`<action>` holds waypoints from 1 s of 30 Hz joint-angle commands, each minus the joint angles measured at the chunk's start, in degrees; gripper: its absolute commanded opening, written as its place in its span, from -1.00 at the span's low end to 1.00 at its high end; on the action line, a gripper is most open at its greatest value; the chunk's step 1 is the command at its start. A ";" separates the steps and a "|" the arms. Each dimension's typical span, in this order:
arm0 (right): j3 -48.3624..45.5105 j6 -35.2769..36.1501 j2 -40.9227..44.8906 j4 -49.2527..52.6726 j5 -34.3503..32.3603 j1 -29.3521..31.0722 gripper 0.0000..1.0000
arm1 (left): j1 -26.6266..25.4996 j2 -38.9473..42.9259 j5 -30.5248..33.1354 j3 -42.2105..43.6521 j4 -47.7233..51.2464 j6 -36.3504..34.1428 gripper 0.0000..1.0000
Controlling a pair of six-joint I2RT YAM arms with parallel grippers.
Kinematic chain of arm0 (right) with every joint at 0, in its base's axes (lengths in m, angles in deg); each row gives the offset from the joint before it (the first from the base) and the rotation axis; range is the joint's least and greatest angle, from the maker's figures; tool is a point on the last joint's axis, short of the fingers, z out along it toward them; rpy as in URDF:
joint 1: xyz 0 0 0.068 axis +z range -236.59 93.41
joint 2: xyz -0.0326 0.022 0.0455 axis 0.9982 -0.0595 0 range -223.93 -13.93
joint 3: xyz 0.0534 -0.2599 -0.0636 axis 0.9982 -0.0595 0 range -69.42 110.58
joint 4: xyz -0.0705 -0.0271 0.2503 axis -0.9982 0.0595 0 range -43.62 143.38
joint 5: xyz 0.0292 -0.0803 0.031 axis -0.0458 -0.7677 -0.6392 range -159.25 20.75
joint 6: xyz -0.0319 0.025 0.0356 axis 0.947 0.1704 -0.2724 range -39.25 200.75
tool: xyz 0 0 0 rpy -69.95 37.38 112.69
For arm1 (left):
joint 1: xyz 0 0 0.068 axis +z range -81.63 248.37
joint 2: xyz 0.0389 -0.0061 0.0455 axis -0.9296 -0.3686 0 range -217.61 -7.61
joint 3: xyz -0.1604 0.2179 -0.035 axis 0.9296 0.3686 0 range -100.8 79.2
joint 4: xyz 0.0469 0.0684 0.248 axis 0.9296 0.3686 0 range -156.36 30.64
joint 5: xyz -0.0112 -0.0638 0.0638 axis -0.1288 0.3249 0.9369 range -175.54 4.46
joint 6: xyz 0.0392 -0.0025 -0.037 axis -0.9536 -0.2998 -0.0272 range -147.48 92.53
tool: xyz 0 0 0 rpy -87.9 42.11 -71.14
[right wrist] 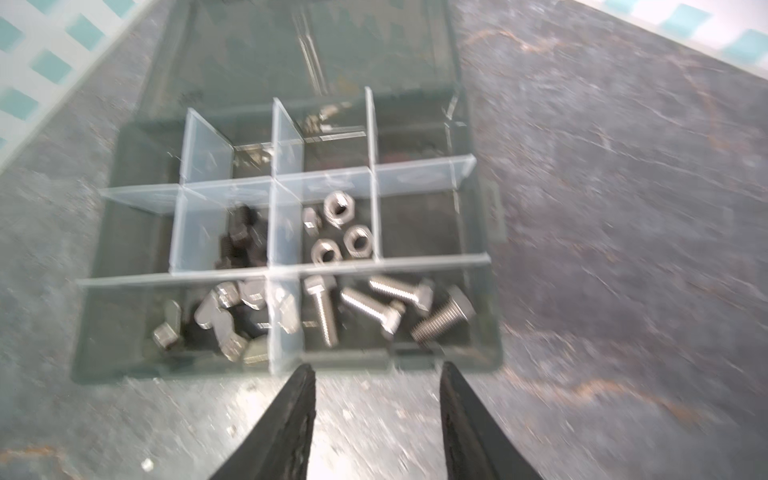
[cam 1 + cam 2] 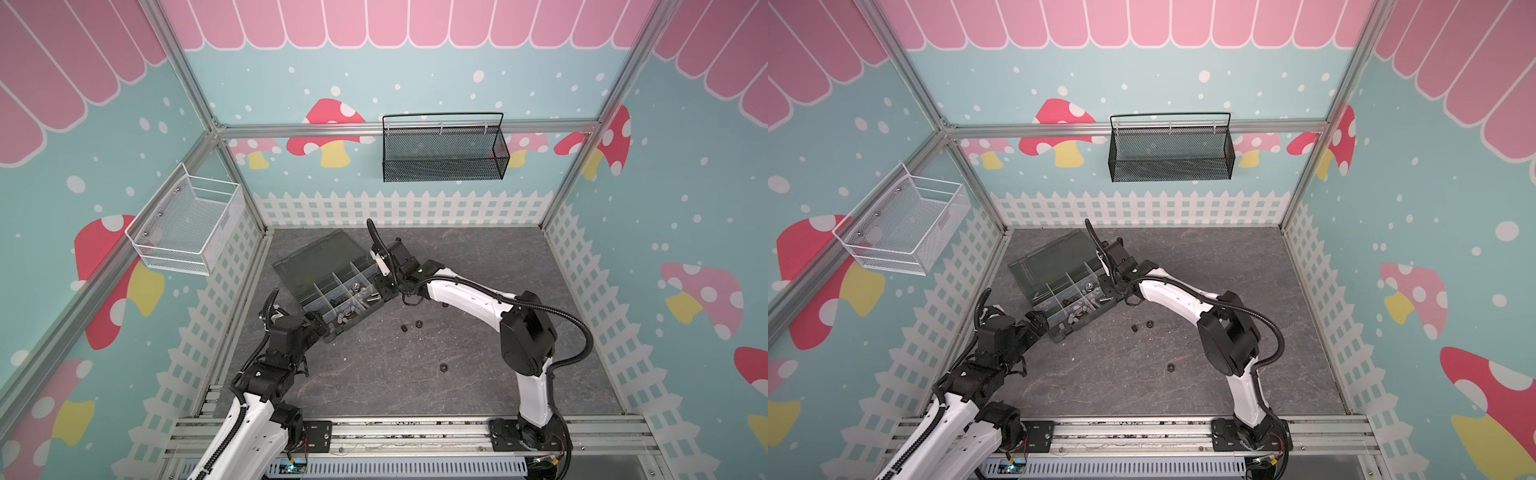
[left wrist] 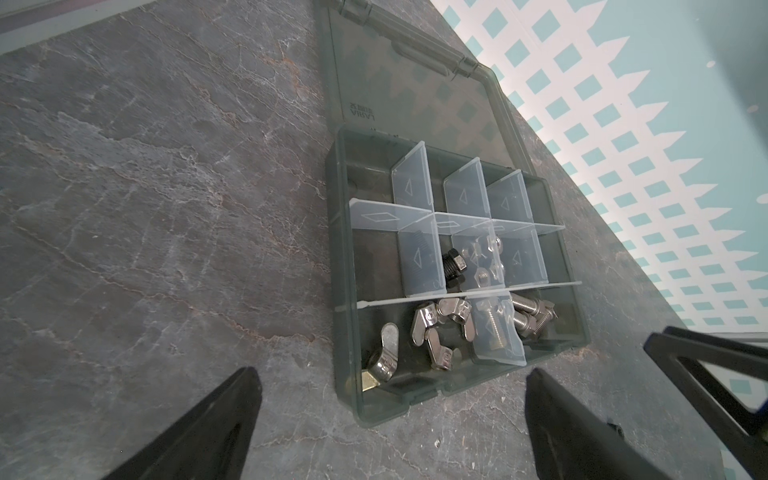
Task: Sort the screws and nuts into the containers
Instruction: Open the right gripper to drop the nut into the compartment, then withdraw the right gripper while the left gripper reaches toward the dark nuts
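Note:
The dark grey organizer box (image 2: 320,253) (image 2: 1054,259) lies open at the back left of the table. Its containers hold silver screws (image 1: 399,307) (image 3: 528,316), silver hex nuts (image 1: 340,228), black screws (image 1: 241,241) and wing nuts (image 3: 428,332) (image 1: 224,316). Three black nuts (image 2: 404,328) (image 2: 418,323) (image 2: 443,367) lie loose on the table to the box's right. My left gripper (image 2: 322,328) (image 3: 392,372) is open at the box's near left corner. My right gripper (image 2: 384,286) (image 1: 377,365) is open at the right end of the box's front wall, nothing between its fingers.
A white wire basket (image 2: 187,226) hangs on the left wall and a black mesh basket (image 2: 444,149) on the back wall. The box's lid (image 3: 415,83) lies flat toward the back corner. The grey stone tabletop (image 2: 478,374) stretches right and toward the front.

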 commanded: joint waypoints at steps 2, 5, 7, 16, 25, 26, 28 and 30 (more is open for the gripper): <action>-6.86 -3.76 6.68 -1.04 -6.68 -0.16 0.31 | 0.21 -1.91 -1.37 -3.34 1.54 -1.09 0.99; -12.05 -6.33 10.83 -1.09 -10.64 -0.90 0.55 | -1.16 -4.93 -3.15 -5.14 1.24 -1.29 0.98; -15.70 -8.05 13.56 -1.58 -13.16 -1.66 0.69 | -3.73 -7.02 -2.13 -6.37 0.96 -1.97 0.98; -33.62 -13.55 29.47 -8.16 -13.37 -9.93 0.96 | -19.99 -24.48 3.10 -17.52 -0.53 -4.72 0.84; -43.81 -18.57 39.87 -10.90 -17.13 -13.99 0.96 | -28.56 -49.26 -3.17 -32.08 0.45 -9.44 0.64; -44.26 -18.73 40.32 -10.90 -17.54 -14.01 0.96 | -29.21 -51.64 -3.67 -33.41 0.60 -9.85 0.58; -44.85 -19.02 40.77 -10.89 -18.45 -14.09 0.96 | -30.22 -55.67 -4.94 -35.79 1.07 -10.48 0.46; -45.19 -19.20 41.08 -10.81 -19.01 -14.11 0.96 | -31.31 -59.27 -4.99 -37.82 1.52 -10.99 0.42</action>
